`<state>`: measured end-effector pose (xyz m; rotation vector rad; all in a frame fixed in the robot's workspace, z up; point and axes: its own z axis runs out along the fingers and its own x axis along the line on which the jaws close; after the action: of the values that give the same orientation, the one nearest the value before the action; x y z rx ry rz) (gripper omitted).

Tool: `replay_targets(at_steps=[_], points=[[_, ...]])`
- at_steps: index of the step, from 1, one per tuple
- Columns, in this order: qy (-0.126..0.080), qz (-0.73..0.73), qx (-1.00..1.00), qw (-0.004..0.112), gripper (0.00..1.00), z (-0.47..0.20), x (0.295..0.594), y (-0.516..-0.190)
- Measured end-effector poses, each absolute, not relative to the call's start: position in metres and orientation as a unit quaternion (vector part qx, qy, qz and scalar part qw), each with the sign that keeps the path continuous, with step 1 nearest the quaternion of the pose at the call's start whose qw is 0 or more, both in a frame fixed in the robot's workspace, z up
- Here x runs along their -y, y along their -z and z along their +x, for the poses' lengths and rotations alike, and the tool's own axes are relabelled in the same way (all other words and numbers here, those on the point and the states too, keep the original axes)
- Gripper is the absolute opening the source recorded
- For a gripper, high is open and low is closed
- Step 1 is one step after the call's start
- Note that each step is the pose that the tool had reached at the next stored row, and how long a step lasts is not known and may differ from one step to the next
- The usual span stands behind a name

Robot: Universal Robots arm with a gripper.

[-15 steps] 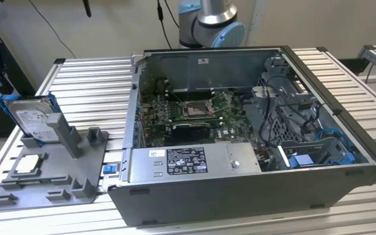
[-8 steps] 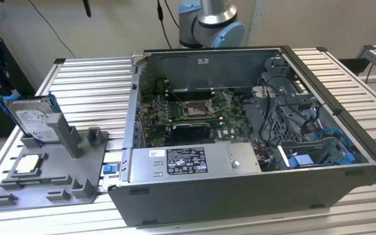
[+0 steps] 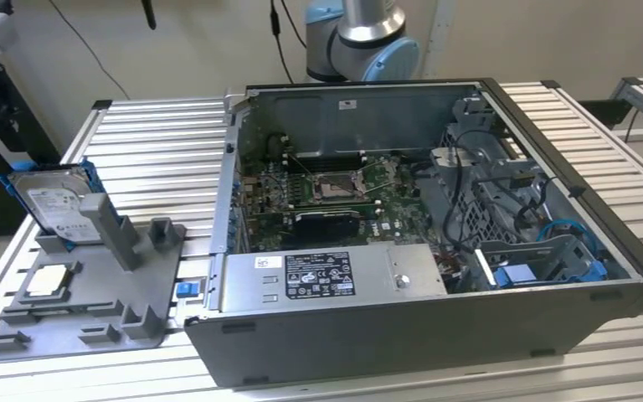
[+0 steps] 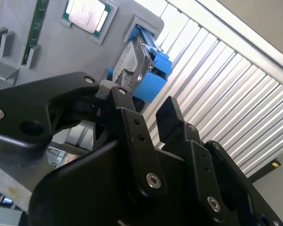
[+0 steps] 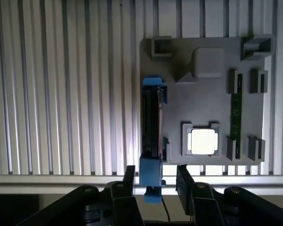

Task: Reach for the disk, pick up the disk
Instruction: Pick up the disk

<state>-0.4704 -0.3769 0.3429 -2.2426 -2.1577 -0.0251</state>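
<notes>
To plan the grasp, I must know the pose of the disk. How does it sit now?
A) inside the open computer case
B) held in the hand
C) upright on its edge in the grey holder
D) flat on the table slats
C: in the exterior view the disk stands on its edge in a slot of the grey holder.

In the exterior view the arm (image 3: 361, 33) is cut off at the left edge, and the lower edge of the disk (image 3: 54, 201) (label print too small) hides behind the grey holder (image 3: 87, 293).
</notes>
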Motion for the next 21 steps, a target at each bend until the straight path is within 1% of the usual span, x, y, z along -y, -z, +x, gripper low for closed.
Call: replay_targets(at_steps=[2, 4, 21], points=[[0.002, -0.720, 0.693, 0.021, 1.00, -0.470, 0.377, -0.342], [0.000, -0.720, 0.694, 0.023, 1.00, -0.469, 0.377, -0.339], [-0.002, -0.685, 0.728, 0.023, 1.00, -0.463, 0.376, -0.308]])
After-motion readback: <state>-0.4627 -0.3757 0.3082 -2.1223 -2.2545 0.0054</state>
